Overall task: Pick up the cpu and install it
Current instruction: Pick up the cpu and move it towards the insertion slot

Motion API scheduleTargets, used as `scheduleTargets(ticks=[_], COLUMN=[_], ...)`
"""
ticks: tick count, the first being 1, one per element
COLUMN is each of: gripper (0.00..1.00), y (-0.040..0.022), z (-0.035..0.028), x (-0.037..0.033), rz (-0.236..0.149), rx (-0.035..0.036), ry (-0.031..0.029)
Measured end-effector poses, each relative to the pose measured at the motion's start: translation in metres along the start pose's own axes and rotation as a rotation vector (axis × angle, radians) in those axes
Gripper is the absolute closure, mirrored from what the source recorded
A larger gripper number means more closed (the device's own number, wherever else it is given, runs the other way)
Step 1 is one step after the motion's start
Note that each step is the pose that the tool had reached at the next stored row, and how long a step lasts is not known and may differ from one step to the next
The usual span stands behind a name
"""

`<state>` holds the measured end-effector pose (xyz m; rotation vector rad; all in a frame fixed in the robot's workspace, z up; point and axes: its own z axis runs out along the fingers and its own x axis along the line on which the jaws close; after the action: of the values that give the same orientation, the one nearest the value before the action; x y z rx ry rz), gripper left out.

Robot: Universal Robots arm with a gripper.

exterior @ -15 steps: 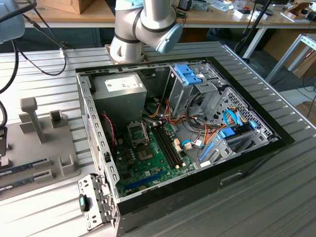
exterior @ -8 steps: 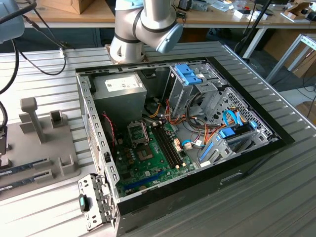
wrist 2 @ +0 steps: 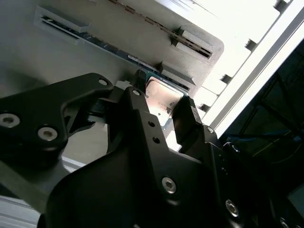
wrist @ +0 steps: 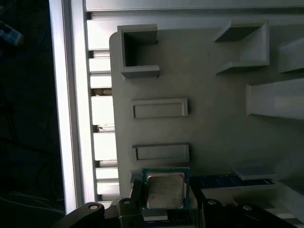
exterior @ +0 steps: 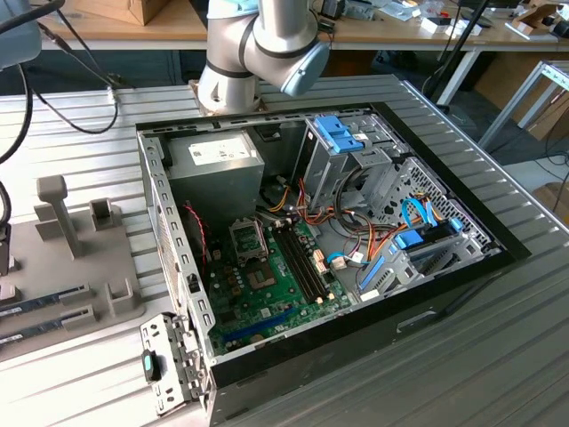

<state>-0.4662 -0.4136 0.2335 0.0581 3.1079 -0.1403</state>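
The cpu (wrist 2: 163, 96) is a small square chip with a dull silver top and a thin green edge. It sits between the two black fingers (wrist 2: 186, 121) of my gripper (wrist 2: 161, 103), which press against its opposite sides. In the first wrist view the cpu (wrist: 164, 190) is at the edge of the grey fixture tray (wrist: 213, 118), and my gripper (wrist: 166, 202) is around it. The silver socket frame (exterior: 247, 238) lies on the green motherboard (exterior: 267, 285) inside the open computer case, far from the tray (exterior: 80, 258).
My arm (exterior: 258, 44) rises behind the open case (exterior: 444, 267), which holds cables and drive bays. Memory sticks (exterior: 44, 302) lie in the tray's slots. A tall grey post (exterior: 55, 209) stands on the tray. The slatted metal table (exterior: 498, 356) surrounds both.
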Motion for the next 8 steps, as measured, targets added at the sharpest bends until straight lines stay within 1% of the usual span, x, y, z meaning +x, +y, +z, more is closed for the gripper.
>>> scheduleTargets(ticks=[2, 4, 8], gripper=[0.53, 0.53, 0.53], y=[-0.0002, -0.0006, -0.0010], z=[-0.0021, -0.0062, -0.0111], x=[-0.0001, -0.0002, -0.0003], rz=[0.000, 0.000, 0.000], rx=[-0.0023, -0.0054, -0.0096], ry=[0.0001, 0.0001, 0.0004])
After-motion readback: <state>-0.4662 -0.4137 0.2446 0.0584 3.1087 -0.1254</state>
